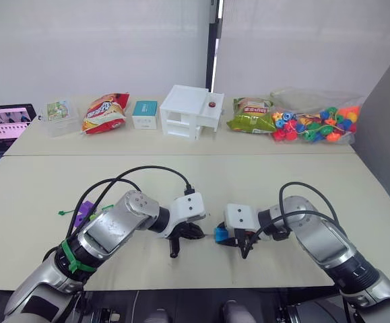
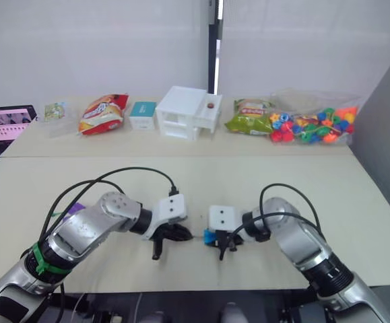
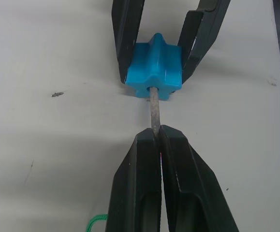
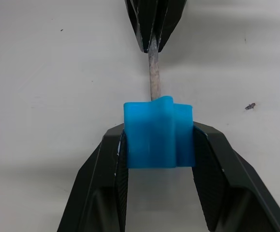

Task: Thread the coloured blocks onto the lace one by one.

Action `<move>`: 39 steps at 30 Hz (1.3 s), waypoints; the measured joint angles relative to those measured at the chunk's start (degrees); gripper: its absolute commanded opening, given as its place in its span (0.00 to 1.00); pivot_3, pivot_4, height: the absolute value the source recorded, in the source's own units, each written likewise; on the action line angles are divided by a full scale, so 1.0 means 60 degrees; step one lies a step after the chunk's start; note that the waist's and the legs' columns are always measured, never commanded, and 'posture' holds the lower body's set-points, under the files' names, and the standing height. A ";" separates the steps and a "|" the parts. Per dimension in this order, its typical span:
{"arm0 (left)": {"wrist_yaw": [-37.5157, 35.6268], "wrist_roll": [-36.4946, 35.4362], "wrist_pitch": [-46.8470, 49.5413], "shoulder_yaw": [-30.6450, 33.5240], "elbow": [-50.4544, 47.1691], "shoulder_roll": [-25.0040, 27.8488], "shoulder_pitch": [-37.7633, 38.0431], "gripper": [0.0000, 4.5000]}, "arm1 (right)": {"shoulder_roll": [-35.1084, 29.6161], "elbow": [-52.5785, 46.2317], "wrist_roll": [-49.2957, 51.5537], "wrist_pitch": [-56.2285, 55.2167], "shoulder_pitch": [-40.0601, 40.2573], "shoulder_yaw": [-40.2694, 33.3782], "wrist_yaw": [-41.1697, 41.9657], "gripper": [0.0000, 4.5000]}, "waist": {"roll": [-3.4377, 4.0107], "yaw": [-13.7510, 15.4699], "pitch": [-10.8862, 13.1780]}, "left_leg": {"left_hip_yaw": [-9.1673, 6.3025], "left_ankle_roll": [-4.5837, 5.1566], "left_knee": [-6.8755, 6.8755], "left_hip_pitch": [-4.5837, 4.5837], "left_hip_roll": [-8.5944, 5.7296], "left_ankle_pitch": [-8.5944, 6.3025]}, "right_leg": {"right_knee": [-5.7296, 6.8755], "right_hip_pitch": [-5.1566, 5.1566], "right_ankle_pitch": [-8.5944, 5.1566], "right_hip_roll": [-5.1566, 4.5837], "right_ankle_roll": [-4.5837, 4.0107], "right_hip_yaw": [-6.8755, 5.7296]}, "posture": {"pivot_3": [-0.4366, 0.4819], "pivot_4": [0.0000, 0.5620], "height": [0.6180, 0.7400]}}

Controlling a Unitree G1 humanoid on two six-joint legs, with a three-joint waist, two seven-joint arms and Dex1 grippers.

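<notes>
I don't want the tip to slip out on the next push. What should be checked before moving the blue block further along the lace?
1. Left gripper shut on the lace tip: ok.
2. Right gripper shut on the blue block, a finger on either side: ok.
3. Tip entering the block's hole: ok.
4. Tip out the far side: cannot tell.
5. Tip in line with the hole: ok.

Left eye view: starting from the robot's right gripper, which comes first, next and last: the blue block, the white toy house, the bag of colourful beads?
1. The blue block: held between the fingers of the right gripper, over the middle of the near table.
2. The white toy house: on the far table, straight ahead and slightly to the left.
3. The bag of colourful beads: on the far table, off to the right; close to the house's distance.
</notes>
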 measured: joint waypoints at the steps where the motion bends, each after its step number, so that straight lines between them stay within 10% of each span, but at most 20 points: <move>1: -0.0028 0.0000 -0.0178 0.0026 0.0192 -0.0138 0.0048 0.00 | 0.0015 -0.0001 0.0000 0.0006 -0.0009 0.0005 -0.0007 0.29 | 0.0000 -0.0002 0.0000 | 0.0000 0.0000 0.0000 -0.0001 0.0000 0.0000 | 0.0000 -0.0001 0.0000 0.0000 0.0000 0.0000 | 0.48 0.27 1.00; 14: -0.1028 0.0488 -0.2479 -0.0149 0.1194 -0.0239 0.0116 0.00 | 0.0194 -0.0202 0.0053 0.0164 -0.0054 0.0126 0.0000 0.29 | 0.0000 -0.0005 0.0000 | 0.0000 0.0000 -0.0002 -0.0003 0.0000 0.0000 | 0.0003 -0.0007 0.0000 0.0000 0.0000 0.0000 | 0.48 0.27 1.00; 23: -0.1589 0.0282 -0.3692 0.0421 0.1320 -0.0032 0.0441 0.64 | 0.0196 -0.0112 0.0032 0.0250 -0.0025 0.0163 -0.0219 0.29 | 0.0001 -0.0013 0.0000 | 0.0000 0.0000 -0.0002 0.0000 0.0002 0.0000 | 0.0003 -0.0006 0.0000 0.0001 0.0000 0.0000 | 0.48 0.27 1.00; 36: -0.1729 0.1161 -0.5610 0.0834 0.2495 0.0783 0.1391 0.64 | 0.0052 -0.0126 0.0064 0.0276 0.0000 0.0163 -0.0328 0.29 | 0.0000 0.0020 -0.0002 | 0.0002 0.0002 0.0001 0.0006 0.0001 -0.0001 | 0.0001 0.0003 0.0003 0.0001 0.0004 0.0001 | 0.48 0.27 1.00; 39: -0.1622 0.1288 -0.5834 0.0896 0.2679 0.0541 0.1402 0.45 | 0.0050 -0.0158 0.0072 0.0388 0.0002 0.0162 -0.0357 0.29 | 0.0001 0.0030 -0.0003 | 0.0002 0.0001 0.0001 0.0007 0.0000 -0.0001 | 0.0001 0.0005 0.0003 -0.0001 0.0005 0.0001 | 0.48 0.27 1.00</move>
